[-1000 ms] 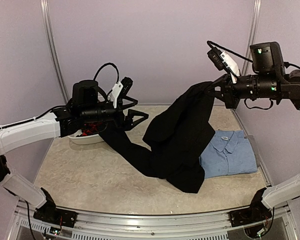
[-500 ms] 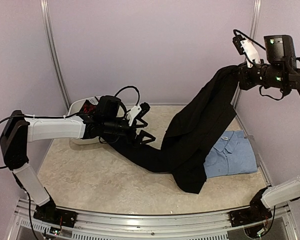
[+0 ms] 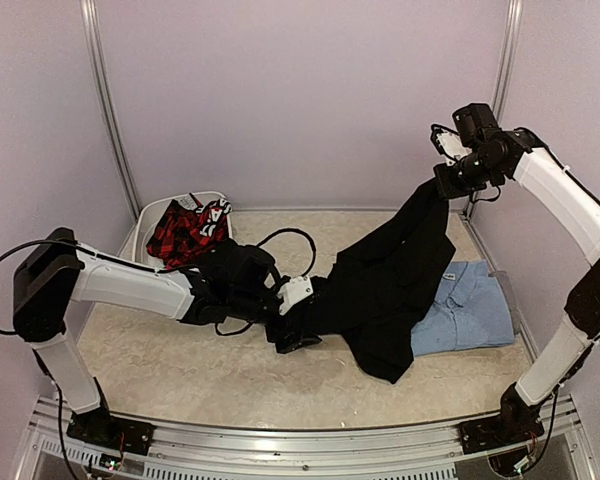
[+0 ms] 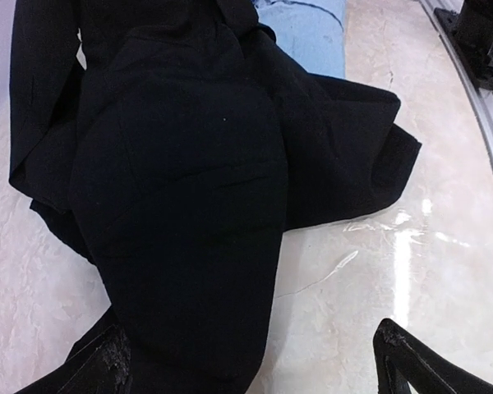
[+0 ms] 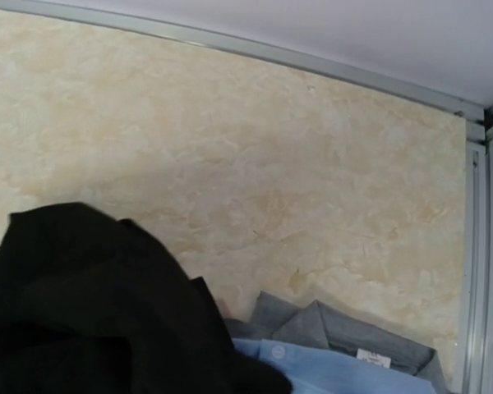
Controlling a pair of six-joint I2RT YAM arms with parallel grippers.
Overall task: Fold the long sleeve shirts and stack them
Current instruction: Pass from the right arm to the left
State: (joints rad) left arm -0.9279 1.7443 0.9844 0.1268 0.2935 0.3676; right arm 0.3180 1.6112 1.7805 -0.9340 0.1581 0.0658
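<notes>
1. Left gripper (image 3: 298,335) is low down by the table (image 3: 180,370), and its jaws stand wide apart. It holds nothing. In the left wrist view, black cloth lies right under and between the jaws.
2. Right gripper (image 3: 442,183) is up high near the back right corner. Its jaws are pressed together on one end of the black shirt (image 3: 385,280).
3. From that high grip the black shirt hangs down in a slope to the table. Its low part lies in a loose heap in the middle, and it reaches over to the left gripper.
4. Next to it, on the right side of the table, lies the light blue shirt (image 3: 470,310). It is folded flat with its collar toward the back.
5. The black shirt is in the way here: it lies over the left edge of the light blue shirt and hides that part.
6. At the back left stands a white tub (image 3: 152,215) with a red checked cloth (image 3: 180,235) in it. It is well apart from the light blue shirt.
7. Counting: three shirts on the table, one black, one light blue and one grey under the light blue one. One tub. One red checked cloth. Two arms, the left arm (image 3: 130,285) and the right arm (image 3: 560,195), with one gripper each.
</notes>
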